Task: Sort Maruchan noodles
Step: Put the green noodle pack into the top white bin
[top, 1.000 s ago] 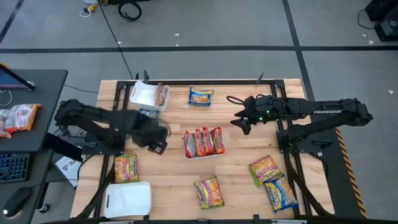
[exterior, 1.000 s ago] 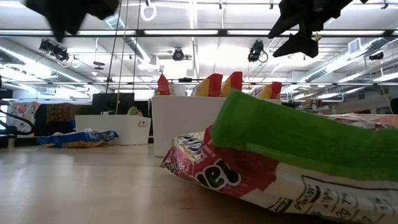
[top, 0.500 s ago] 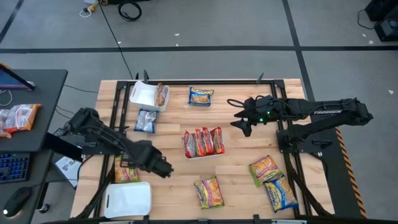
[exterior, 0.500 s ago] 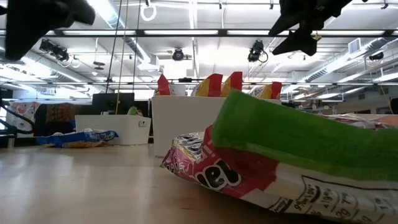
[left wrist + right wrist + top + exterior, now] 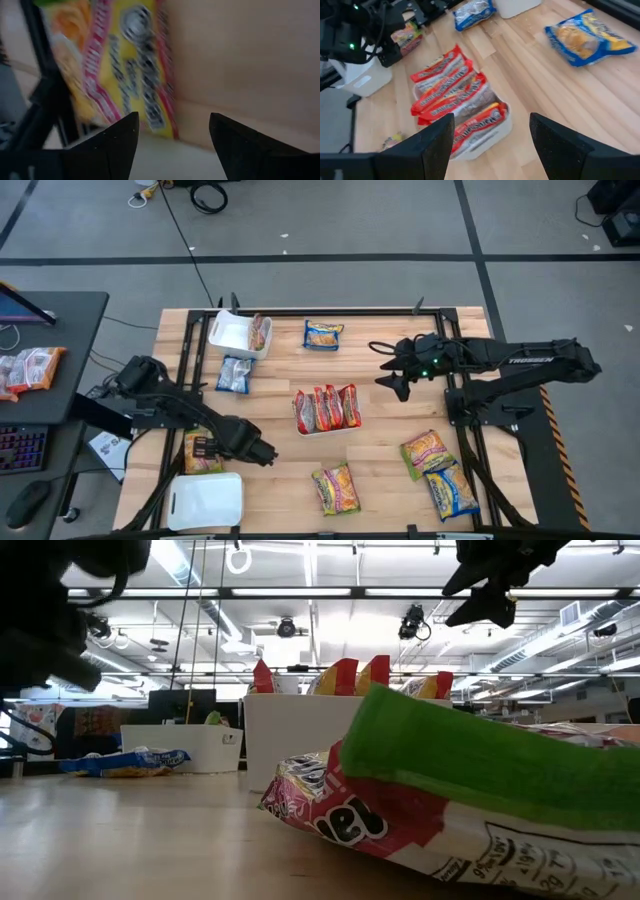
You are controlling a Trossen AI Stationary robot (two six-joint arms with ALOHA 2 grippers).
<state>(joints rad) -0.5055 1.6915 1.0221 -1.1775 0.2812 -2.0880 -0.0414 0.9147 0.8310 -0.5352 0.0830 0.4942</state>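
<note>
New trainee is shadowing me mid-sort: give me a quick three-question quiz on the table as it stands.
1. True or false: the left gripper holds a noodle packet.
2. How many red-orange packets stand in the middle tray?
3. Which packet lies nearest the left gripper? A) the yellow packet beside the empty white tray B) the blue packet C) the packet by the far edge

Key: 1 false, its fingers are open and empty. 2 four. 3 A. The right gripper hangs open above the table.

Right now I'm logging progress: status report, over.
Left claw open, empty, by yellow packet. Right claw open, hovering. Red packets in tray. Nothing blocking.
</note>
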